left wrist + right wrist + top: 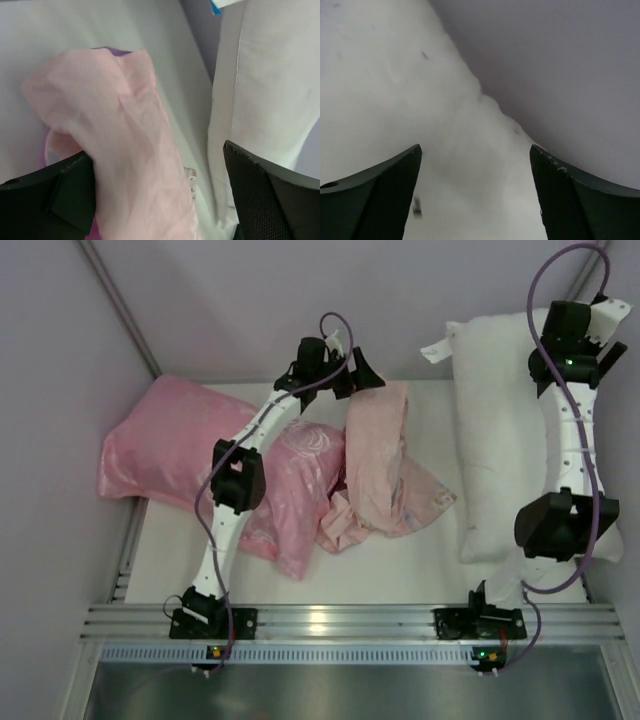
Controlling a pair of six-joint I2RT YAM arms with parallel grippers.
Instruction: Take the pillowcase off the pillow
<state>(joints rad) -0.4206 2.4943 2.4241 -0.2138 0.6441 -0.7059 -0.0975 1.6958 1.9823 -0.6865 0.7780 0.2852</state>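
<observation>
Evidently left gripper open over pillowcase, right gripper open over pillow, tag unreadable.

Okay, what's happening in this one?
The pillowcase lies crumpled in the middle, pale pink side out, fully off the white pillow at the right. The left gripper is open at the case's far end, and the right gripper is open over the pillow's far end. Neither grips anything. A pink rose-patterned pillow sits at the left.

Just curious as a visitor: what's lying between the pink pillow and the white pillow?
The pillowcase, crumpled with its pale pink inner side out, fills that stretch; the top view shows it.
</observation>
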